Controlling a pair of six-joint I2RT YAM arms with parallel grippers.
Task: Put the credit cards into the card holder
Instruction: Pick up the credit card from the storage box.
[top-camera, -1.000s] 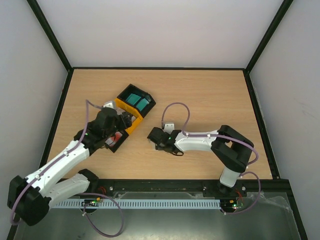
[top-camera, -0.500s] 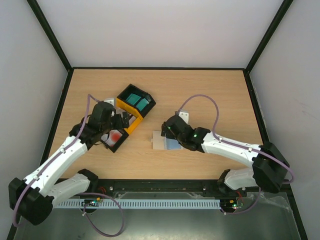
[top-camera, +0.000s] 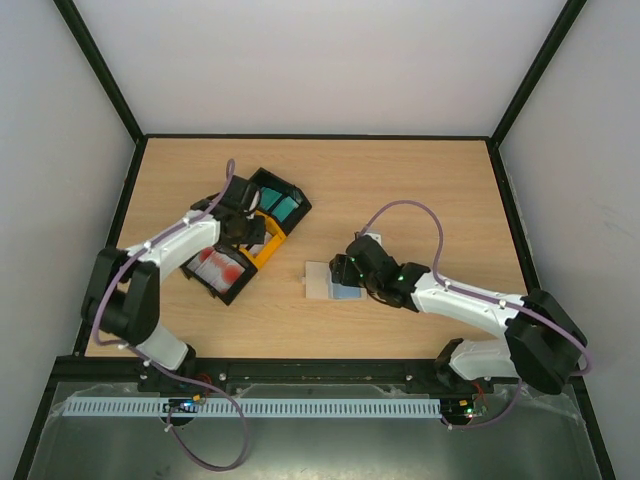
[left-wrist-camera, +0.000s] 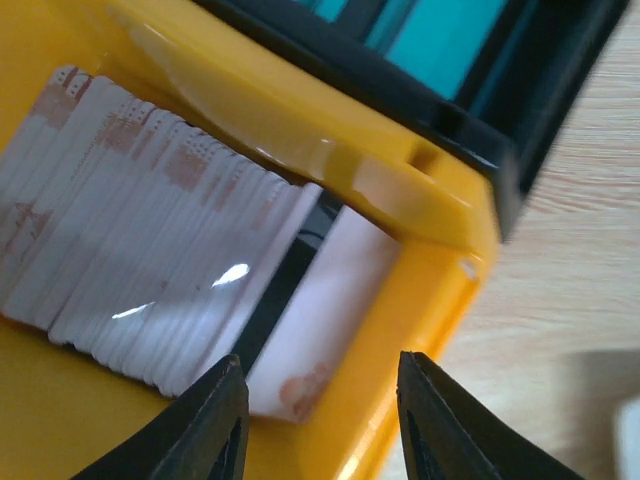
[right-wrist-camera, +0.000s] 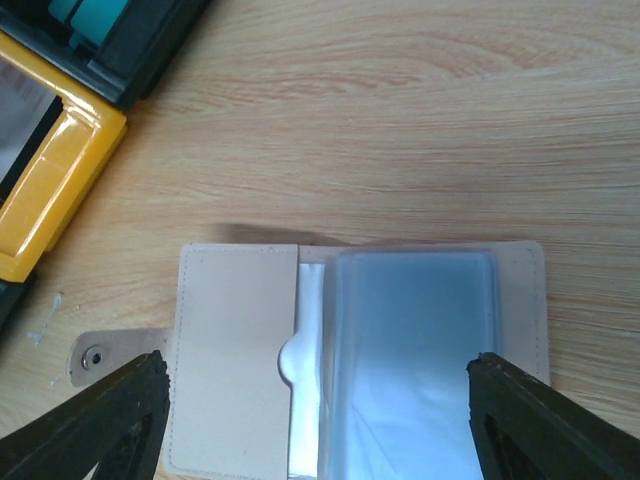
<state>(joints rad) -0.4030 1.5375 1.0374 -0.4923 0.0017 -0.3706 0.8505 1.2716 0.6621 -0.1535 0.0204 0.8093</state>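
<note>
The card holder lies open and flat on the table, a beige flap on the left and clear bluish sleeves on the right. It also shows in the top view. My right gripper is open just above it, its jaws narrower than the holder, holding nothing. My left gripper is open over the yellow bin. Between its jaws leans a white credit card with red marks. A stack of like cards stands to the left. Teal cards sit in the black bin beyond.
Three tray bins lie in a diagonal row at left: black with teal cards, yellow, black with white and red cards. The left gripper is over the yellow one, the right gripper at the holder's right edge. Black frame posts border the table.
The left gripper has moved down over the yellow bin. The right gripper has drawn back, uncovering the opened holder.
</note>
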